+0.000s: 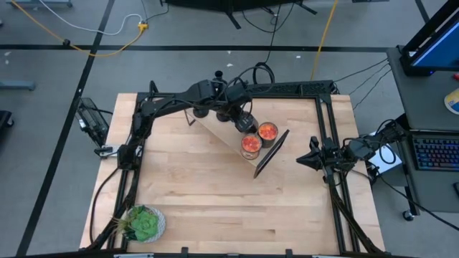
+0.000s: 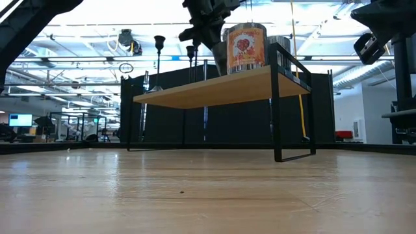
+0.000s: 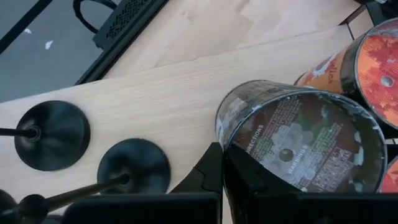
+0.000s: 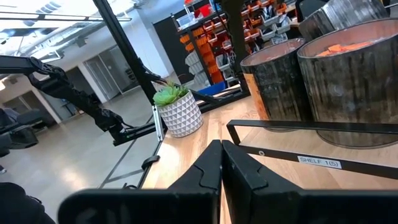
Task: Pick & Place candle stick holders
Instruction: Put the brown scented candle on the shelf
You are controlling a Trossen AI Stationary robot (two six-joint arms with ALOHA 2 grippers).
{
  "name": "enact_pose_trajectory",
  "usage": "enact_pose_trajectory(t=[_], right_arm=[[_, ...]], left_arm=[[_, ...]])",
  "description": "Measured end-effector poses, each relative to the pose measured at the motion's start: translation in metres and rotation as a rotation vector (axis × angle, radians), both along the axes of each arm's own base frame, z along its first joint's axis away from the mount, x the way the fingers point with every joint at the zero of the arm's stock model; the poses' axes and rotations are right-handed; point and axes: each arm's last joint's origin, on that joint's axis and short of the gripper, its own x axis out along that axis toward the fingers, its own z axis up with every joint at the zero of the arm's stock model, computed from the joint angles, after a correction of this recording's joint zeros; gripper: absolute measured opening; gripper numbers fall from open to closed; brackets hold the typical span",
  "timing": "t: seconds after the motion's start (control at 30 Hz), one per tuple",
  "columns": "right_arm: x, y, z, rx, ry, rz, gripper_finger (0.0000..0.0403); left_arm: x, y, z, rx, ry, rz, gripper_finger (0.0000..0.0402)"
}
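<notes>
High view: left gripper (image 1: 240,122) over the shelf (image 1: 215,127) next to the orange jars (image 1: 251,145); right gripper (image 1: 313,159) parked at the table (image 1: 215,208) edge. Low view: candle stick holders (image 2: 158,62) upright on the shelf's far end. Left wrist view: fingers (image 3: 214,171) closed, empty, beside the silver jar (image 3: 298,140), holder bases close. Right wrist view: fingers closed. Risk: swinging toward a holder could clip the jar or topple the thin stems.

candle stick holders (image 3: 52,134) on shelf (image 1: 215,125) beside jars (image 1: 259,139); plant (image 1: 142,223) at table's near-left corner.
</notes>
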Motion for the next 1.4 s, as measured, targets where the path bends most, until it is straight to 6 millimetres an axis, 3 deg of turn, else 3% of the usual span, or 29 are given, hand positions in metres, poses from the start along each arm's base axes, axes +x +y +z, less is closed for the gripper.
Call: enact_pose_trajectory(t=[1.4], right_arm=[[0.0000, 0.0000, 0.0000, 0.001, 0.000, 0.000, 0.0000]], left_arm=[[0.0000, -0.0013, -0.0026, -0.013, 0.022, -0.058, 0.0015]])
